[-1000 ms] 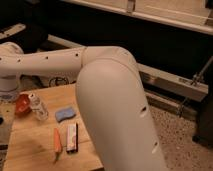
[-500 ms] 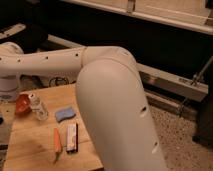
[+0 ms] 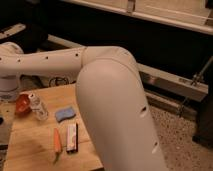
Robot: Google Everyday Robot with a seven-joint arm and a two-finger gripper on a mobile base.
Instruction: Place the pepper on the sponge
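The orange pepper [image 3: 56, 142] lies on the wooden table [image 3: 30, 152], its stem pointing toward the front edge. The light-blue sponge [image 3: 65, 114] rests a little behind and to the right of it, apart from it. My arm sweeps from the big white elbow [image 3: 117, 110] leftward to the wrist [image 3: 9, 82] at the left edge. The gripper [image 3: 4, 120] hangs below the wrist at the table's left side, mostly cut off by the frame edge. It is open and well left of the pepper, with nothing in it.
A white-and-dark flat bar [image 3: 72, 137] lies right beside the pepper. A red-orange bowl [image 3: 22, 104] and a clear plastic bottle [image 3: 38, 106] stand at the back left. A speckled floor [image 3: 185, 145] and a metal rail [image 3: 170, 82] lie to the right.
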